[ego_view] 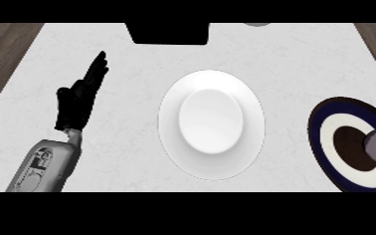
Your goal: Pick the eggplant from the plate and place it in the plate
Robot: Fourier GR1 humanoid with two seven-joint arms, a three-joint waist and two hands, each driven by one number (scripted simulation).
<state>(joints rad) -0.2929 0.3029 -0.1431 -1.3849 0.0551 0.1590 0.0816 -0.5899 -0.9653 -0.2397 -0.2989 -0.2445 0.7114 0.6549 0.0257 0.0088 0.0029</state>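
The worktop (pixel 308 55) carries a white plate (pixel 211 124) at centre and a dark ringed plate (pixel 330 134) at its right edge, where a greyish shape (pixel 370 144), probably the eggplant, barely shows. I expect it light, smooth and slippery, best taken across its middle. The left hand (pixel 77 102) rests near the left edge, fingers straight, holding nothing.

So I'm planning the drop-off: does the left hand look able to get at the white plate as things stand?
Probably yes. The left hand rests open at the view's left, fingers up, and only bare counter lies between it and the white plate. Nothing stands in the way, and nothing lies on the plate.

Plate (pixel 211 122) left of ringed plate (pixel 334 139)
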